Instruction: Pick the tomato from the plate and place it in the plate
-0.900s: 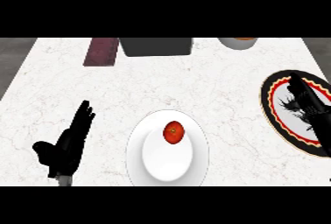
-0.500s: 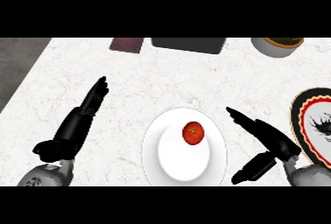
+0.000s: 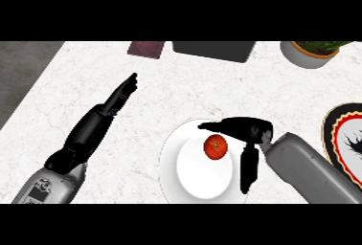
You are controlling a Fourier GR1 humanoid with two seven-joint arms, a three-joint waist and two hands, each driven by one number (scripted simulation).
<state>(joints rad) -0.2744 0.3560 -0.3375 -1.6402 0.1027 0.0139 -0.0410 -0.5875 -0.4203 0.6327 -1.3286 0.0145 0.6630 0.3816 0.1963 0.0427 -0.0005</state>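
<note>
A red tomato (image 3: 215,147) lies on a white plate (image 3: 191,177) near the counter's front. My right hand (image 3: 246,130) hovers over the plate's right part, just right of the tomato. One finger points left above the tomato and the thumb hangs down beside it, so the tomato sits between them without being held. A second plate (image 3: 341,139), black-rimmed with a red and white pattern, lies at the right edge, partly cut off. My left hand (image 3: 99,122) hovers above the counter at the left, fingers straight.
A potted plant in a white pot (image 3: 309,51) stands at the back right. A dark box (image 3: 213,49) and a maroon block (image 3: 148,48) sit along the back edge. The counter's left edge (image 3: 35,91) runs diagonally beside my left arm.
My right hand has swung left from beside the patterned plate to over the white plate, reaching the tomato. The view has shifted left and up a little.
</note>
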